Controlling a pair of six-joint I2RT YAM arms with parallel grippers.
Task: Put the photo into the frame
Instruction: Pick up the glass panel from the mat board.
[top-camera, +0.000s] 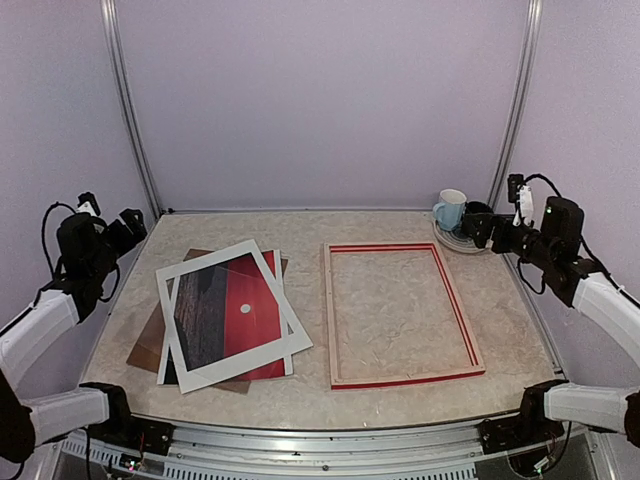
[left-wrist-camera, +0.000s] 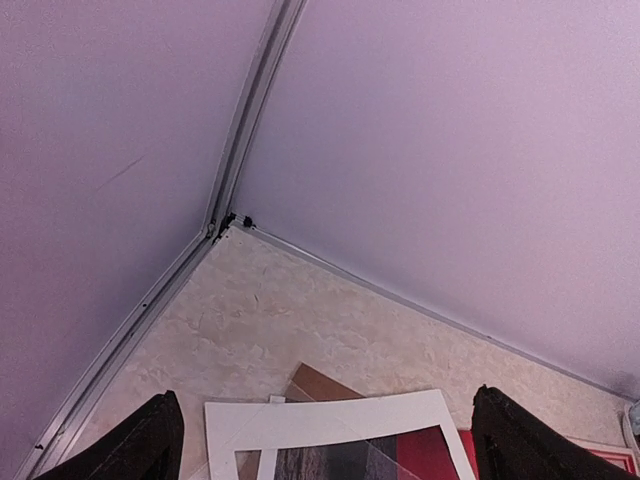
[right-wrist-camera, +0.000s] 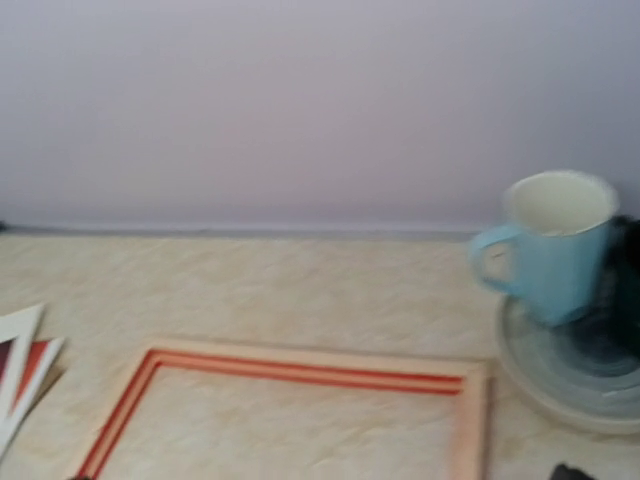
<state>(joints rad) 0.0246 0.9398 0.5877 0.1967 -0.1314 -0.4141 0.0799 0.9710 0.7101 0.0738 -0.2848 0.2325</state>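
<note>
On the worktop (top-camera: 300, 400), the photo (top-camera: 245, 310) lies at the left under a white mat (top-camera: 215, 262), the frame (top-camera: 455, 300) lies flat just beside it, and the left tool (top-camera: 125, 225) and right tool (top-camera: 478, 228) hover spread wide, gripping nothing.

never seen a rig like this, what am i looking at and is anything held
Two robot arms stand at the near edge of a table, each ending in a two-finger gripper. The wide picture is from a fixed camera above and behind them; the other two are from cameras on the wrists. At left lies a loose stack: brown backing board, the photo, a white mat on top. The frame lies empty beside it; a blue cup sits on a saucer at back right. The left gripper and right gripper are open, holding nothing.
</note>
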